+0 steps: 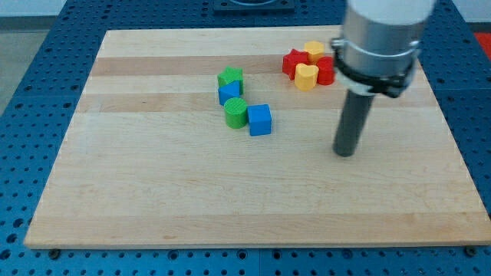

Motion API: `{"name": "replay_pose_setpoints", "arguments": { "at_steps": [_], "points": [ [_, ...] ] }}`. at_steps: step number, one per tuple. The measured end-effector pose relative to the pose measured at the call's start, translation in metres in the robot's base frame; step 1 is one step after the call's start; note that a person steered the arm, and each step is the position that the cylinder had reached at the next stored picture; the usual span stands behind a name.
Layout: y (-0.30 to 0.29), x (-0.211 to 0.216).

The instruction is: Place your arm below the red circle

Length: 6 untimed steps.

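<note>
Camera view: small red round plastic block at desk top right, touching yellow heart block. My tip below it, apart. No gripper here. Block light, hard, slides easily; no touching needed.

A pale grey cylindrical arm housing, ringed by a black clamp band, narrows into 1 dark straight rod.

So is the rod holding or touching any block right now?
Nothing held. My tip rests on bare board, below the red circle, touching no block.
</note>
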<state>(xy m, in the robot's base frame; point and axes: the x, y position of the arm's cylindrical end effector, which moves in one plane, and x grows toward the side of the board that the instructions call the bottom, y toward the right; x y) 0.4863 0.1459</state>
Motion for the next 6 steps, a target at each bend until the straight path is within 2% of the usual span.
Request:
{"name": "replay_pose_setpoints", "arguments": {
  "at_steps": [1,4,6],
  "points": [
    [0.013,-0.021],
    [0.001,-0.095],
    [-0.032,-0.099]
  ]
}}
